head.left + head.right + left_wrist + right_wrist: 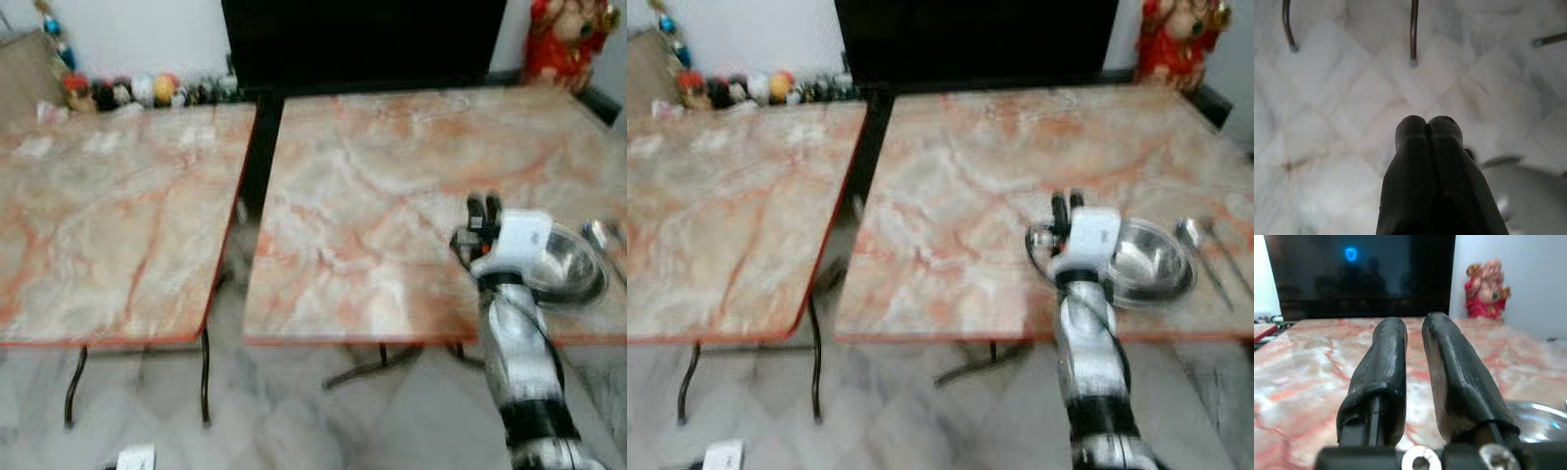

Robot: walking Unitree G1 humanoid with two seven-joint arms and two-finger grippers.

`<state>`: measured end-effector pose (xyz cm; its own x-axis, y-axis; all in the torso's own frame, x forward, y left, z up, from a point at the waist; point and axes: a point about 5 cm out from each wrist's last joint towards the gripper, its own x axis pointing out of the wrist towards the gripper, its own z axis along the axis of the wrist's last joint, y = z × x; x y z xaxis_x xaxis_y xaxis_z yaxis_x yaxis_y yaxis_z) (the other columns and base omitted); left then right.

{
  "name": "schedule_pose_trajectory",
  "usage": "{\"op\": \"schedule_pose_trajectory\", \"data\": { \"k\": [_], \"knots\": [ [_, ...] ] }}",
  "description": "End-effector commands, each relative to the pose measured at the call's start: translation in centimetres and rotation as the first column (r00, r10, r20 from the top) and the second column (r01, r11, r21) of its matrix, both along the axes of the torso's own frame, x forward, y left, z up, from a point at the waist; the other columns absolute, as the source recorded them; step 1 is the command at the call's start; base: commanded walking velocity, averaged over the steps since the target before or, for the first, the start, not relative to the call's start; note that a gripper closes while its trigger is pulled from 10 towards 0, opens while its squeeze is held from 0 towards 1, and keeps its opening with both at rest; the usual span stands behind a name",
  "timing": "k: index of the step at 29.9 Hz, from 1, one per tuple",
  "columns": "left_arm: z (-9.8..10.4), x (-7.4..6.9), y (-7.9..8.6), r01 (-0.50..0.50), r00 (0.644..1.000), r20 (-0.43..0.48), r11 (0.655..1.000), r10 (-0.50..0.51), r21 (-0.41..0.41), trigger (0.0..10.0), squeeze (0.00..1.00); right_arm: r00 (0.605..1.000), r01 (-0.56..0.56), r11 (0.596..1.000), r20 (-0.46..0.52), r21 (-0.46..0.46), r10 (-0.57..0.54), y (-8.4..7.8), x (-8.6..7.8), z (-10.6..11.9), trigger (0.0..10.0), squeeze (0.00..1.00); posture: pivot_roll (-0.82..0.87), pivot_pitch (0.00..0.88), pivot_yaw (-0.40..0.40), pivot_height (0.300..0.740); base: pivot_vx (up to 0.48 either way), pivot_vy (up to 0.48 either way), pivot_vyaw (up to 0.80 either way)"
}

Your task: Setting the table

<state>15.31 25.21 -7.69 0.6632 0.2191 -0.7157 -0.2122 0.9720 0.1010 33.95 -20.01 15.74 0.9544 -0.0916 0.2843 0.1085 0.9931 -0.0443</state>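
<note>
A steel bowl (1151, 262) sits near the front right of the right marble-patterned table (372, 196). A spoon (1190, 235) and another thin utensil (1229, 250) lie just right of it. My right gripper (485, 206) is raised over the table's front edge, close beside the bowl's left rim. In the right wrist view its fingers (1386, 362) stand a narrow gap apart with nothing between them, and the bowl's rim (1542, 418) shows beside them. My left gripper (1425, 125) hangs shut over the tiled floor.
A second marble table (108, 225) stands to the left, across a narrow gap (257, 157). A black screen (362, 39), a red figurine (563, 39) and a row of small figures (127, 91) line the back wall. The white housing of my left gripper shows above the floor.
</note>
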Motion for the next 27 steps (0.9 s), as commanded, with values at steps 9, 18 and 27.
{"op": "schedule_pose_trajectory", "data": {
  "k": [9,18,27],
  "knots": [
    [0.0,-0.6,0.8,-0.012,1.0,-0.017,1.0,0.013,0.017,10.0,0.0,0.998,-0.063,0.998,0.016,0.004,0.063,1.9,0.4,0.6,10.0,0.0,-0.01,0.0,0.021,0.74,0.0,0.48,0.0],
    [0.1,-0.5,0.9,-0.028,1.0,-0.007,0.999,0.028,0.018,10.0,0.0,0.998,-0.068,0.998,0.017,0.02,0.067,2.1,0.6,0.7,10.0,0.0,0.0,0.003,0.023,0.74,0.0,0.48,0.0],
    [0.1,-0.6,1.2,-0.038,0.999,-0.006,0.999,0.038,0.023,10.0,0.0,0.997,-0.073,0.997,0.006,0.03,0.073,2.5,0.6,0.4,10.0,0.0,0.01,0.018,0.027,0.74,0.0,0.48,0.0]
  ]
}}
